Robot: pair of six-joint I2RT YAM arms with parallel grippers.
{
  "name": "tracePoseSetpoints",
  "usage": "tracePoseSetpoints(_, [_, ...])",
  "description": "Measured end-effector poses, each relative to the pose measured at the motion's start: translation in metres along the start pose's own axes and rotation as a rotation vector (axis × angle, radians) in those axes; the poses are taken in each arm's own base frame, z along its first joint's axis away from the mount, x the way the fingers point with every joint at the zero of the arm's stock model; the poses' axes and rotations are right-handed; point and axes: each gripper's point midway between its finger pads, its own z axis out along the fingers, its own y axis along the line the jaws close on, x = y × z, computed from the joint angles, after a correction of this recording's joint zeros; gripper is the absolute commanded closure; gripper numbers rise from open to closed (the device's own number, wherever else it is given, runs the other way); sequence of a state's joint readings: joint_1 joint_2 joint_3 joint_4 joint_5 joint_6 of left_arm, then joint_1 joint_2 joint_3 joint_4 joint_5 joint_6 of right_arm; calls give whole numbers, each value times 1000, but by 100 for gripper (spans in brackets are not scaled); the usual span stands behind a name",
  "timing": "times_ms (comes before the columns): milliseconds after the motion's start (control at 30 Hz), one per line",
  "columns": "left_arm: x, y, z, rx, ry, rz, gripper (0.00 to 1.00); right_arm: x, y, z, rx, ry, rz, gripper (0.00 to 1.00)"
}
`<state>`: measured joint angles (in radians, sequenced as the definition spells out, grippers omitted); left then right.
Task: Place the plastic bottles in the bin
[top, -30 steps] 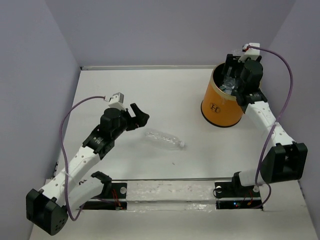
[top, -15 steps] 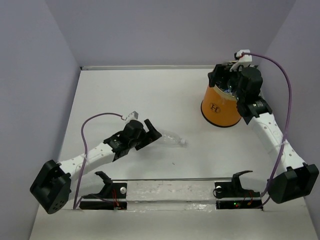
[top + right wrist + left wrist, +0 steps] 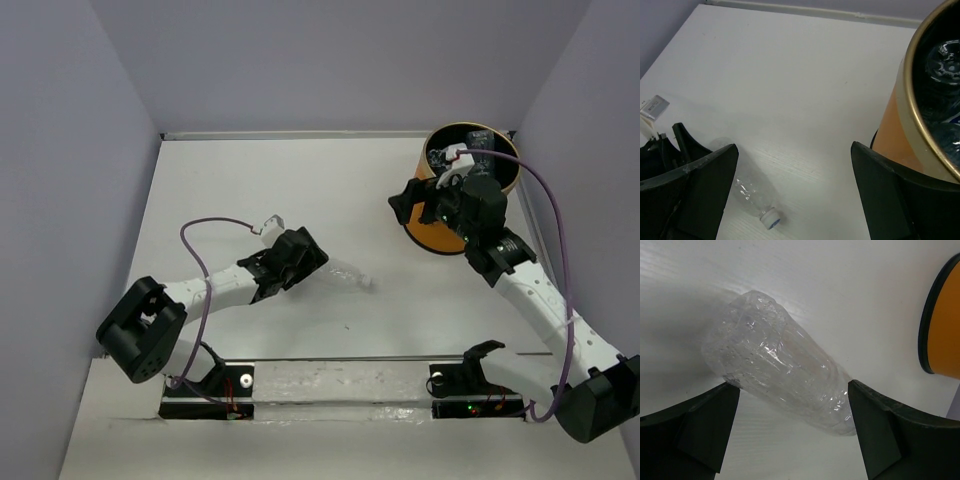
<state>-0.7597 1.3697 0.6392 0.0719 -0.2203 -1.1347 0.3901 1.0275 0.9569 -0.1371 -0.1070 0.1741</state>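
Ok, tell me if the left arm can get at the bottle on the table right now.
Probably yes: the left gripper is open with a finger on each side of the bottle, and nothing lies between them.

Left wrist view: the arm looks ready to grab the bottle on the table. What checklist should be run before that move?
1. left fingers open: ok.
2. bottle lying between them: ok.
3. Fingers low enough to grip it: cannot tell.
4. right fingers open and empty: ok.
5. bin upright: ok.
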Motion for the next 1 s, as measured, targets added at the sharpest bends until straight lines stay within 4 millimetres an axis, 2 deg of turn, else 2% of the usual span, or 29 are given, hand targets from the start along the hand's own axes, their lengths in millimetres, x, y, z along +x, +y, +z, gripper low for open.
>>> tracePoseSetpoints(133, [-5, -5, 16, -25, -34, 6, 1, 18, 11, 1, -48, 42, 18, 0])
tracePoseSetpoints(367, [-5, 0, 35, -70, -54, 52, 16, 42, 21, -3, -90, 94, 39, 2])
tracePoseSetpoints(500, [-17, -10, 41, -68, -99, 91, 36, 31, 26, -15, -109, 57, 43, 2])
tracePoseSetpoints(533, [-20, -12, 43, -66, -111, 103, 37, 26, 29, -19, -116, 39, 44, 2])
tracePoseSetpoints(600, [-24, -17, 45, -63, -127, 123, 49, 17, 32, -28, -126, 6, 43, 2])
tracePoseSetpoints(733, [-32, -27, 48, -54, -152, 173, 51, 6, 37, -40, -148, -33, 44, 5])
tracePoseSetpoints(767, [-35, -32, 47, -48, -161, 187, 54, 4, 39, -43, -157, -39, 47, 7])
tracePoseSetpoints(867, [-52, -56, 40, -14, -203, 234, 54, 9, 44, -48, -185, -36, 63, 11])
tracePoseSetpoints(900, [-57, -63, 37, -4, -216, 249, 54, 18, 45, -48, -191, -20, 81, 15])
tracePoseSetpoints(933, [-69, -80, 29, 26, -245, 261, 54, 26, 44, -48, -189, -8, 94, 16])
tracePoseSetpoints(1000, [-89, -111, 11, 88, -298, 272, 54, 61, 39, -46, -170, 62, 148, 26])
